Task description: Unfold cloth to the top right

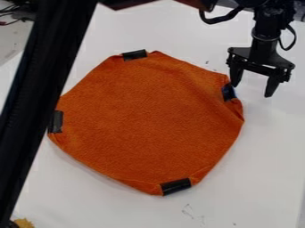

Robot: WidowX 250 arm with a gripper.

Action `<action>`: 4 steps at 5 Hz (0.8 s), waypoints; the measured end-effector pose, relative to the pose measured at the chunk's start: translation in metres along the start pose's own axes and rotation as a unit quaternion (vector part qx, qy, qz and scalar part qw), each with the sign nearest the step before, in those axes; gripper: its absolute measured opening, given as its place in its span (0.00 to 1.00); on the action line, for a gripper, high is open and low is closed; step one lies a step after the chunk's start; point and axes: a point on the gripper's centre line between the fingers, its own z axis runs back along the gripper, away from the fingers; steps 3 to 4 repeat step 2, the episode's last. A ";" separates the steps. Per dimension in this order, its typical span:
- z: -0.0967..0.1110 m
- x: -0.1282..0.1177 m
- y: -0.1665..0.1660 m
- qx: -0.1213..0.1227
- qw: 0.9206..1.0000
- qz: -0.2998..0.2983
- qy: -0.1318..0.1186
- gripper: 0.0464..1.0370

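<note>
Across the middle of the worktop point(262, 178), your orange cloth point(149, 120) lies broadly spread.
Its right side, with a black tape patch point(228, 92), sits just beside the claw point(253, 90), which hangs released and empty near the worktop's upper right; from the claw, the cloth lies left and lower, so you likely need only a slight leftward shift to grasp that edge.

An orange cloth point(149, 120) is lying mostly flat on the white bench point(256, 178), its right side rumpling slightly, four black strips point(175, 186) sitting along its edge.
</note>
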 end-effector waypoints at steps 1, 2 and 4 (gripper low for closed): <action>0.014 0.011 -0.003 -0.002 1.000 0.010 -0.011 0.96; 0.028 0.017 -0.006 0.003 1.000 0.019 -0.010 0.96; 0.028 0.017 -0.006 0.003 1.000 0.019 -0.010 0.96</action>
